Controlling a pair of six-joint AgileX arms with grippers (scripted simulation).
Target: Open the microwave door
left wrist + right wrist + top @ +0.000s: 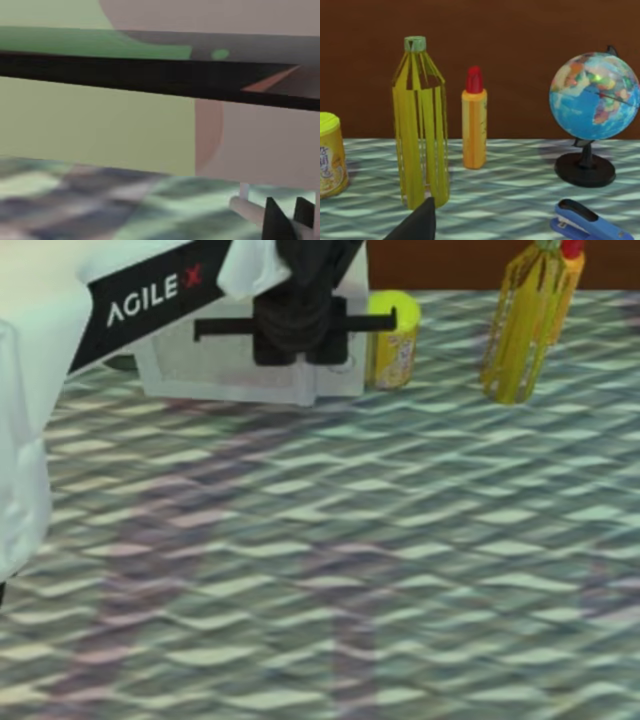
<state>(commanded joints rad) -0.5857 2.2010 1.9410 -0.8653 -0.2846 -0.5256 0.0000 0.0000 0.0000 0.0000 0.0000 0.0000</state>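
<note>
wavy-patterned table (400,570): our left gripper (300,335) is hovering over the boxy pale grey-white microwave (200,370); can't tell either gripper's finger state.

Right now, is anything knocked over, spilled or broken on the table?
Nothing stands out. The yellow bottle, the orange bottle with the red cap, the globe and the yellow canister all stand upright. The left arm is over the microwave.
</note>
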